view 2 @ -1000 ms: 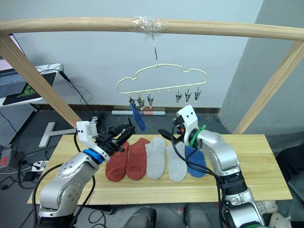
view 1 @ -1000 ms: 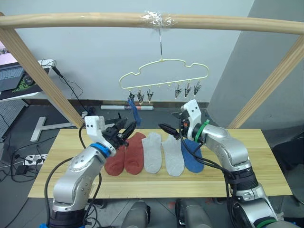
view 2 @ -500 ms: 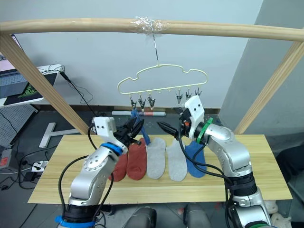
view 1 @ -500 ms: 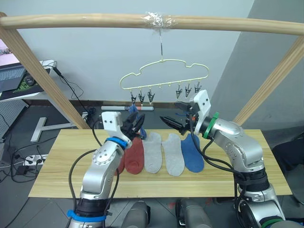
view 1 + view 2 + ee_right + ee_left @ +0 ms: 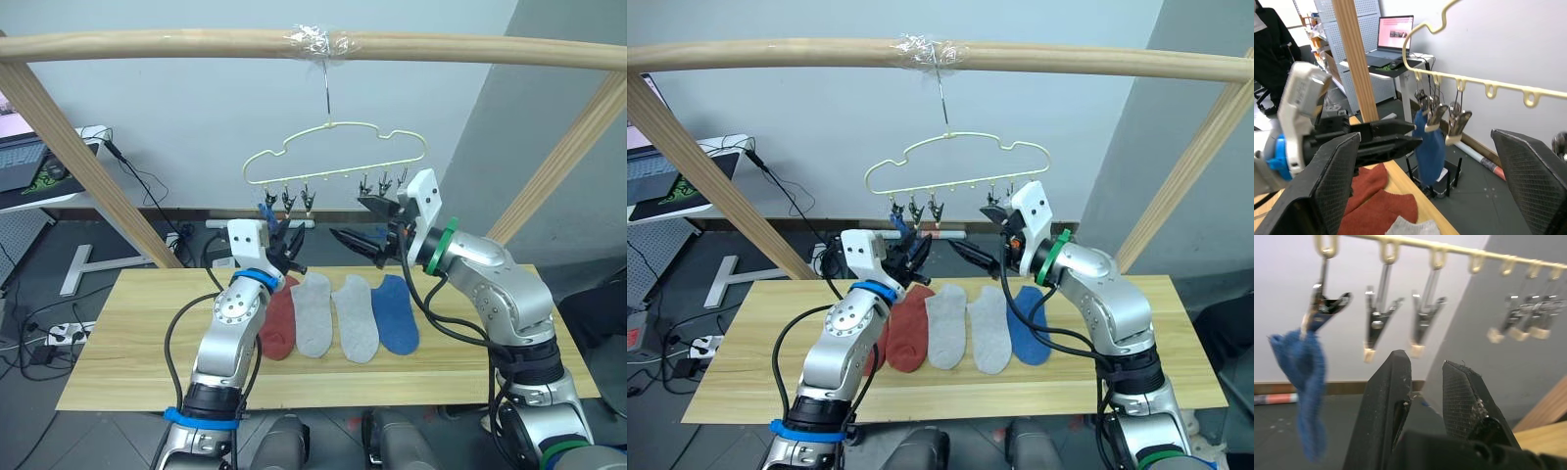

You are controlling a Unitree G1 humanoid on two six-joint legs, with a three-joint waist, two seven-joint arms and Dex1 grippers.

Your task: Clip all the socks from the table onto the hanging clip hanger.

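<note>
Both grippers, left gripper (image 5: 284, 245) and right gripper (image 5: 364, 233), hover empty, fingers parted; limp, light socks (image 5: 338, 315) want pinching at the cuff.

The left arm covers most of the leftmost rust-red sock (image 5: 872, 354) on the table (image 5: 127, 343), and the left gripper (image 5: 284, 253) stands in front of the hung blue sock (image 5: 1305, 377), whose lower end is just inside the edge of the left wrist view. The three far clips (image 5: 1520, 325) of the clip hanger (image 5: 333, 157) are blurred in that view, so their jaws cannot be made out. In the right wrist view the right gripper's fingers (image 5: 1535, 181) run past the picture's edges, and a person (image 5: 1271, 46) in dark clothing is cut off at the corner.
</note>
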